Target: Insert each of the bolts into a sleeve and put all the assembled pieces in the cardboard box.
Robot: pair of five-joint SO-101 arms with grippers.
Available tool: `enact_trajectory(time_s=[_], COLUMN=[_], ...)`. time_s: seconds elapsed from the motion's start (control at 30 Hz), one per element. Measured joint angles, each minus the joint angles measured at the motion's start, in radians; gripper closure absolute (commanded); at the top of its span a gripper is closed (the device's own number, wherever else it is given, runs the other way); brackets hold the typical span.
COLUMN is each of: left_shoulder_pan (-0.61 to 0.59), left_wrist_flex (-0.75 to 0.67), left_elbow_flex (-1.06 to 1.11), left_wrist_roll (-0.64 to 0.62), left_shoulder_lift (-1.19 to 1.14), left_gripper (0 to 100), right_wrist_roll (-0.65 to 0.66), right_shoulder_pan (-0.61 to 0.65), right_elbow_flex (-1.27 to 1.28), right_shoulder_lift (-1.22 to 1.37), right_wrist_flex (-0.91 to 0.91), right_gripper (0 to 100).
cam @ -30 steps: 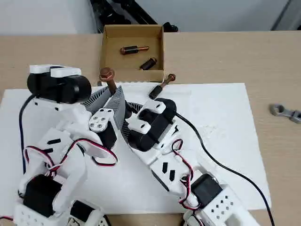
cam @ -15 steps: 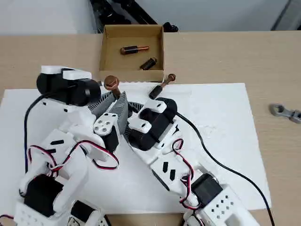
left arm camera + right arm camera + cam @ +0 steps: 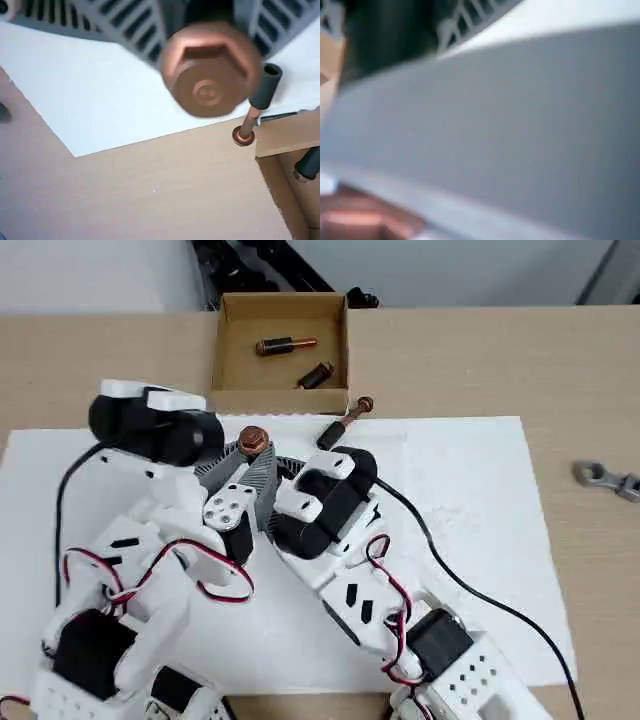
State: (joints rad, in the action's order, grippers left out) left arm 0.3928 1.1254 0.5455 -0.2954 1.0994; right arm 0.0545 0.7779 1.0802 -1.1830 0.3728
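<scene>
I have the bolt (image 3: 210,75) clamped in the left gripper (image 3: 250,452). The grey ribbed fingers (image 3: 125,25) press on it from both sides, and its copper hex head sticks out past them. It is held over the white sheet (image 3: 460,500), just short of the cardboard box (image 3: 280,398) on the side facing the arms, and not over the opening.

One assembled piece (image 3: 343,423), a bolt in a black sleeve, lies on the sheet just outside that same wall. It is by the box's corner, with its copper head toward the box. Inside the box I see a long piece (image 3: 285,344) toward the far wall and a dark piece (image 3: 316,375) nearer the arms' side, apart from each other.

The right gripper (image 3: 286,468) sits close beside the left one, a little farther from the box than the bolt. I cannot tell how its jaws stand. A wrench (image 3: 605,478) lies on the table (image 3: 470,360), well away from the box, past the sheet's edge on the right arm's side.
</scene>
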Motion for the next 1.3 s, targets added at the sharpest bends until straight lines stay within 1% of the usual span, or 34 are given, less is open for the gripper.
enact_trajectory(time_s=[0.17, 0.27, 0.47, 0.53, 0.63, 0.7, 0.77, 0.87, 0.97, 1.03, 1.13, 1.3], left_shoulder_pan=[0.000, 0.000, 0.002, 0.002, 0.002, -0.009, -0.068, -0.201, -0.331, -0.397, -0.531, -0.589], left_wrist_flex=[0.011, 0.055, 0.184, 0.227, 0.279, 0.293, 0.295, 0.295, 0.295, 0.295, 0.295, 0.293], left_elbow_flex=[0.000, -0.031, -0.166, -0.209, -0.272, -0.290, -0.292, -0.285, -0.235, -0.198, -0.176, -0.083], left_wrist_roll=[0.002, 0.002, 0.003, 0.011, 0.066, 0.087, 0.089, 0.087, 0.144, 0.192, 0.213, 0.259], left_shoulder_lift=[0.000, 0.000, -0.068, -0.080, -0.075, -0.069, -0.071, -0.080, -0.072, -0.080, -0.078, -0.081], left_gripper=[88, 86, 86, 89, 100, 99, 99, 99, 99, 99, 99, 99], right_wrist_roll=[0.002, 0.002, 0.000, -0.002, 0.000, 0.000, 0.012, 0.031, 0.054, 0.080, 0.097, 0.100], right_shoulder_pan=[-0.038, -0.069, -0.080, -0.084, -0.117, -0.146, -0.180, -0.227, -0.269, -0.288, -0.302, -0.318], right_elbow_flex=[0.000, -0.002, -0.080, -0.123, -0.204, -0.265, -0.331, -0.399, -0.459, -0.512, -0.618, -0.847], right_shoulder_lift=[0.000, 0.029, 0.189, 0.241, 0.327, 0.388, 0.457, 0.571, 0.704, 0.799, 0.947, 1.198], right_wrist_flex=[-0.002, -0.002, -0.002, -0.002, 0.025, 0.066, 0.097, 0.109, 0.110, 0.110, 0.110, 0.110], right_gripper=[99.6, 99.6, 99.6, 99.6, 99.6, 99.6, 99.6, 99.6, 99.6, 99.6, 99.6, 99.6])
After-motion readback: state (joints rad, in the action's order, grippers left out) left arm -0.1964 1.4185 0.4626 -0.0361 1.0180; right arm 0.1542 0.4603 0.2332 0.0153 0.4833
